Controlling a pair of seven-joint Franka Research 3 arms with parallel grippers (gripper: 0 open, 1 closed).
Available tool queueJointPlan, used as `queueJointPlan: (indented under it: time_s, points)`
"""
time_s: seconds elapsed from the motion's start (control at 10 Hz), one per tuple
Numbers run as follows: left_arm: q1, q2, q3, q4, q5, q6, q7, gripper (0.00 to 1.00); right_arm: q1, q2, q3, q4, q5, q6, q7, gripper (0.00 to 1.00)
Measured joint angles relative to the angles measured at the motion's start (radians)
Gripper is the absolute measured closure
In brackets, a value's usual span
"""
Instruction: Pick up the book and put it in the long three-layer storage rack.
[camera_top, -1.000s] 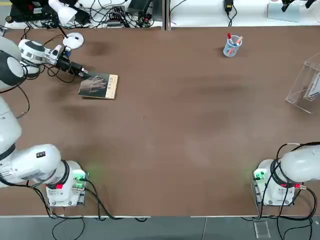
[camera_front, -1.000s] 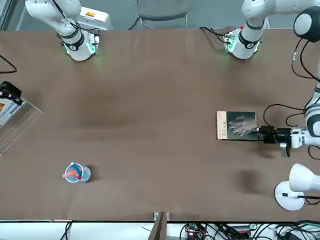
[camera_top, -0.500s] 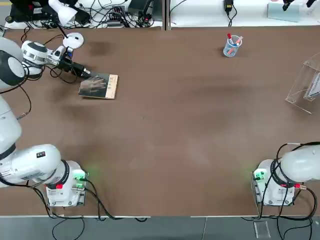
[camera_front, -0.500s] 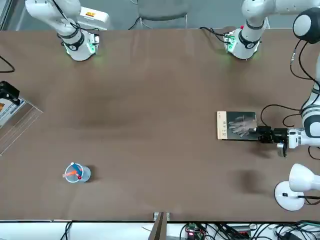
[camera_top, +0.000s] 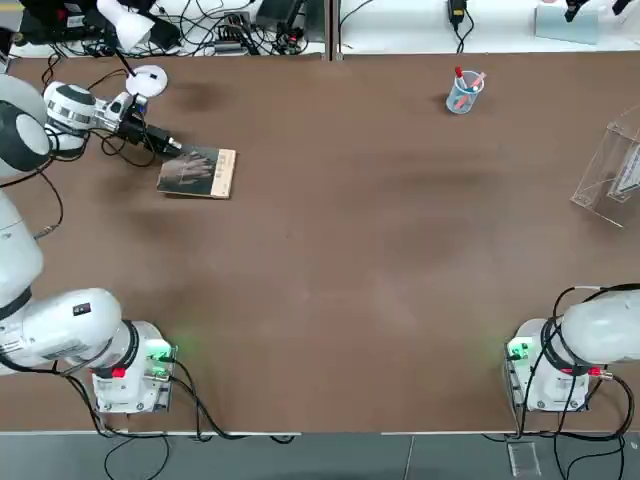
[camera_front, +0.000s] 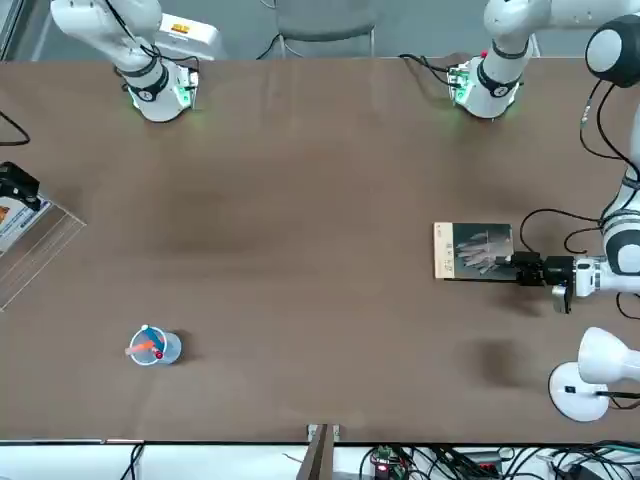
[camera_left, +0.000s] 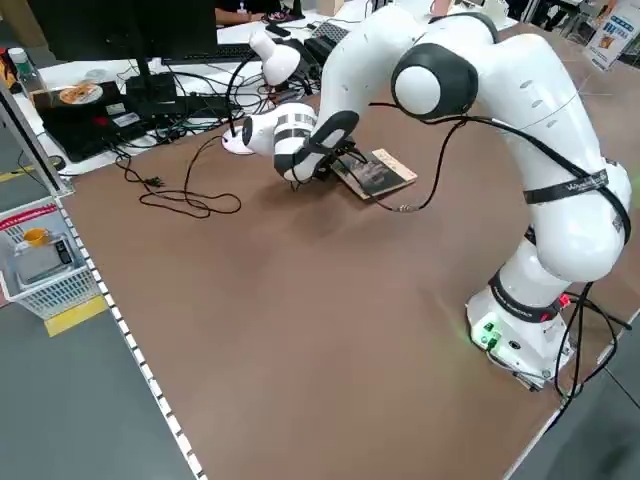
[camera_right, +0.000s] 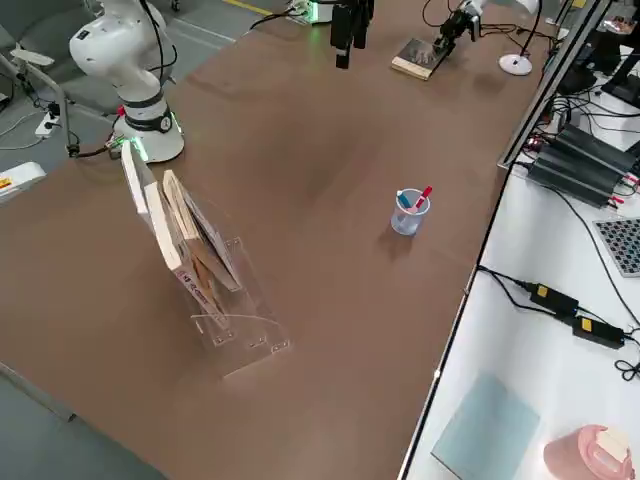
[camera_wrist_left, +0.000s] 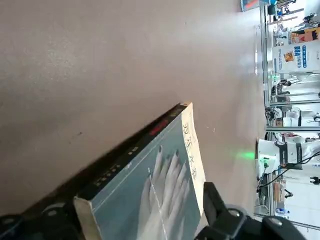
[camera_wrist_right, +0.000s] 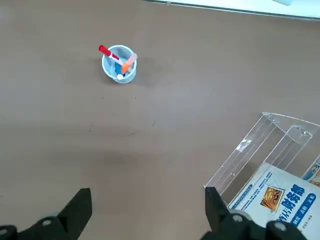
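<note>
The left gripper (camera_top: 172, 148) lies low and nearly level with the worktop (camera_top: 360, 250), at the book's (camera_top: 197, 172) far-left corner; in the left wrist view its jaws stand apart with the book (camera_wrist_left: 150, 190) filling the space between them — one finger (camera_wrist_left: 222, 212) beside the tan-strip side, the other against the dark spine side — but whether they already press on the cover cannot be told. The book lies flat on the worktop, dark cover up, tan strip toward the middle of the worktop, on the robot's left and toward the far edge. So the step in hand looks like the grasp itself: the jaws are set round the book's edge and nothing is lifted yet. The next move, as I judge it, calls for closing firmly on that thin edge, raising the book clear, and then a long carry — the long three-layer storage rack (camera_top: 612, 170) stands at the right edge of the worktop, well apart from the book and already holding some printed items in its tiers. A hand-over to the right arm may be needed, since the right gripper (camera_wrist_right: 145, 210) hangs wide open and empty above the rack's side of the worktop, near a small pen cup (camera_top: 464, 92).
</note>
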Motion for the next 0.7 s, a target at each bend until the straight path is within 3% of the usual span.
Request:
queueJointPlan:
  time_s: [0.2, 0.3, 0.4, 0.5, 0.6, 0.7]
  points:
    - [0.000, 0.001, 0.000, -0.001, 0.000, 0.000, 0.000, 0.33, 0.000, 0.000, 0.000, 0.000, 0.000, 0.000, -0.006, 0.00]
    - [0.000, 0.001, 0.000, -0.001, 0.000, 0.000, 0.000, 0.33, 0.000, 0.000, 0.000, 0.000, 0.000, 0.000, -0.007, 0.00]
    - [0.000, 0.001, 0.000, -0.001, 0.000, 0.000, 0.000, 0.41, 0.000, 0.000, 0.000, 0.000, 0.000, 0.000, -0.010, 0.00]
    - [0.000, 0.001, 0.000, -0.002, 0.000, 0.000, 0.000, 0.57, 0.000, 0.000, 0.000, 0.000, 0.000, -0.001, -0.010, 0.00]
    - [0.000, 0.001, 0.000, -0.002, 0.000, 0.000, -0.003, 0.64, 0.000, 0.000, 0.001, 0.000, 0.000, -0.002, -0.010, 0.00]
    - [0.000, 0.001, 0.000, -0.003, 0.000, 0.000, -0.014, 0.64, 0.001, 0.000, 0.003, 0.000, 0.000, -0.003, -0.010, 0.00]
